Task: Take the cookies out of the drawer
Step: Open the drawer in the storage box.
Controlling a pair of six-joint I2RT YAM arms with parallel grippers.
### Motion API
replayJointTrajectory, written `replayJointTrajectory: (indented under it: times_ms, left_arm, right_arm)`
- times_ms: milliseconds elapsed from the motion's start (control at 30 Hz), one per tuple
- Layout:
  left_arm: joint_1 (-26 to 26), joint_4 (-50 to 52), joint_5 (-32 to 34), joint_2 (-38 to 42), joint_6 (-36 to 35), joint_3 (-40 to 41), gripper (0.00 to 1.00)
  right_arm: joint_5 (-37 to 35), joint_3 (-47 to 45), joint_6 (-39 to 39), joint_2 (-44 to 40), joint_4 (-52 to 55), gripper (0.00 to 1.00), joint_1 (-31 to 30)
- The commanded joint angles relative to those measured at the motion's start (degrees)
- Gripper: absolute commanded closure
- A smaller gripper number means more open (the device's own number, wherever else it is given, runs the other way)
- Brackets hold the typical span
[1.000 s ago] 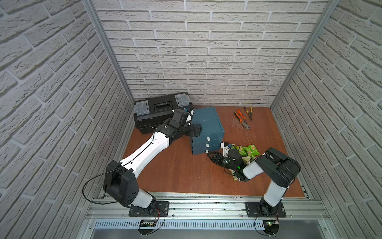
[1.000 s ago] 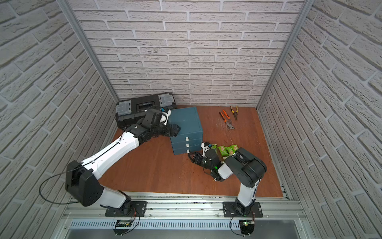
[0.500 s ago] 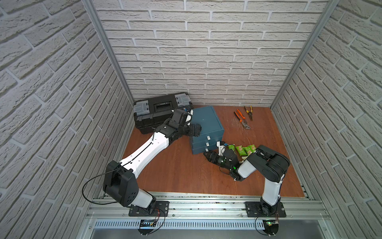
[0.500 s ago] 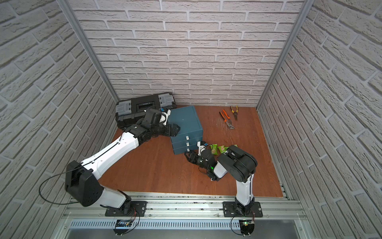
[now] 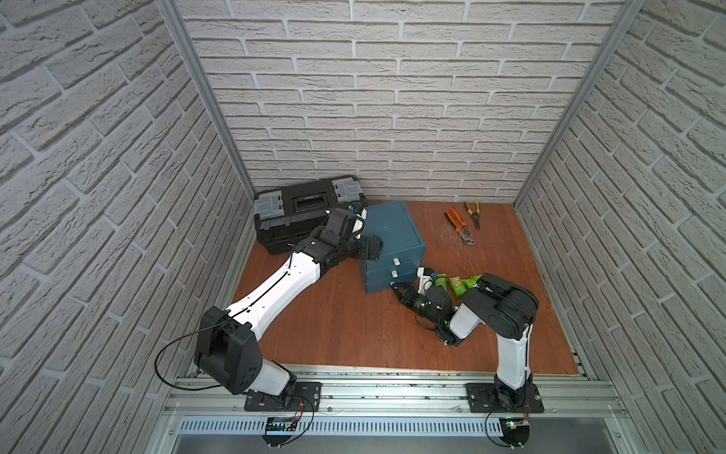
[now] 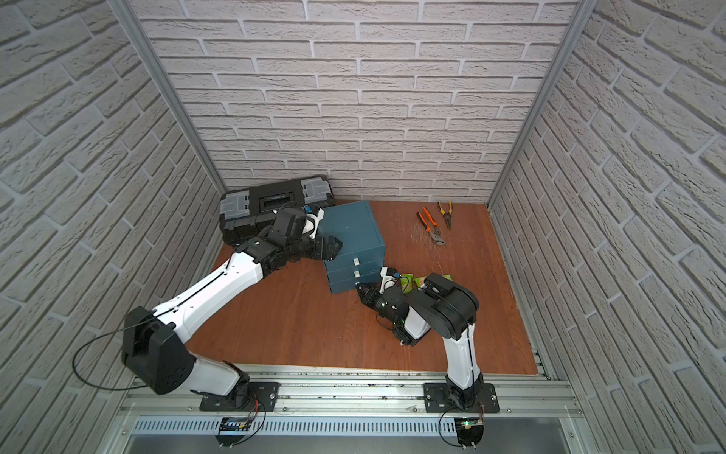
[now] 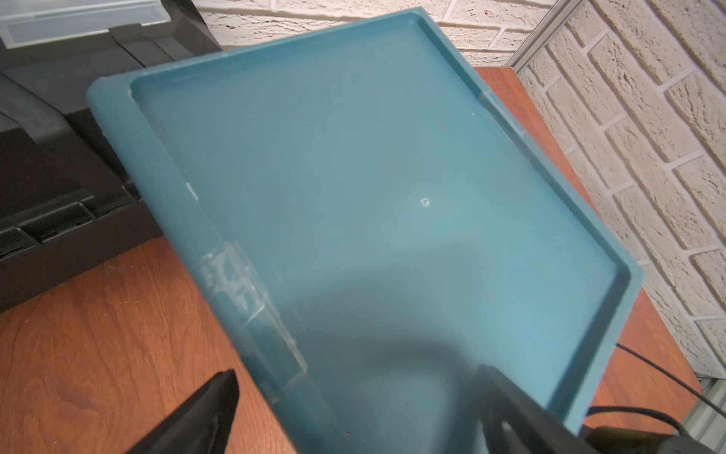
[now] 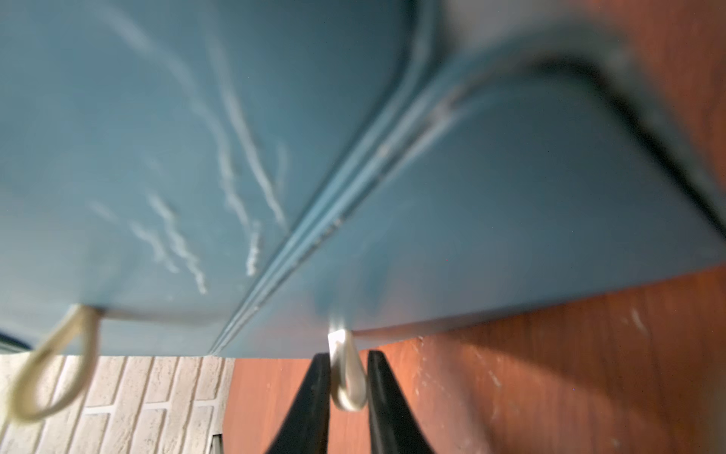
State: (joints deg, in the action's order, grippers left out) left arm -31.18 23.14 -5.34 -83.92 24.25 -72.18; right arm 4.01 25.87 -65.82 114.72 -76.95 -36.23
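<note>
right of centre in a top view, the right gripper (image 5: 397, 290) is clenched on the white loop (image 8: 347, 387) of the bottom drawer (image 5: 377, 286) of the cabinet (image 5: 393, 232). green cookies (image 5: 457, 283) lie on the surface (image 5: 334, 326) just right of the cabinet. the left gripper (image 7: 357, 371) is released, fingers spread across the cabinet's top edge.

Bright green cookie packets (image 5: 459, 284) lie flat, clustered on the worktop (image 5: 345, 322) just beside the blue chest (image 5: 393, 232); its lowest drawer (image 5: 377, 287) is closed.
</note>
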Motion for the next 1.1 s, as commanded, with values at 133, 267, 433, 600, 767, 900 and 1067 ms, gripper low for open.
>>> replayJointTrajectory:
  times_ms: [133, 267, 433, 600, 767, 900, 1067]
  left_arm:
    - [0.0, 4.8, 0.7, 0.3, -0.9, 2.2, 0.02]
    - [0.0, 4.8, 0.6, 0.4, -0.8, 2.0, 0.02]
    - [-0.2, 4.9, 0.7, 0.6, -0.5, 1.8, 0.01]
    - [-0.6, 5.2, 0.9, 0.6, -0.5, 1.3, 0.01]
    - [-1.2, 5.3, 1.0, 0.1, -0.5, 0.7, 0.01]
    - [-1.6, 5.6, 1.3, -0.1, -0.5, 0.3, 0.02]
    - [-1.9, 5.8, 1.8, 0.1, -0.5, 0.2, 0.01]
  right_arm:
    - [-0.2, 0.3, 1.1, -2.8, 1.4, 0.97, -0.7]
    - [-1.8, -1.7, 3.6, -9.3, 9.8, 0.97, -2.6]
    - [-4.6, -2.0, 7.3, -19.4, 26.6, 0.97, -6.3]
    - [-6.6, -0.6, 7.7, -26.4, 42.2, 0.97, -9.1]
    - [-10.3, -1.3, 8.3, -29.5, 50.6, 0.97, -11.9]
    - [-11.0, -2.5, 8.4, -30.6, 52.5, 0.96, -13.1]
    - [-13.3, -3.8, 8.7, -34.3, 58.0, 0.96, -14.8]
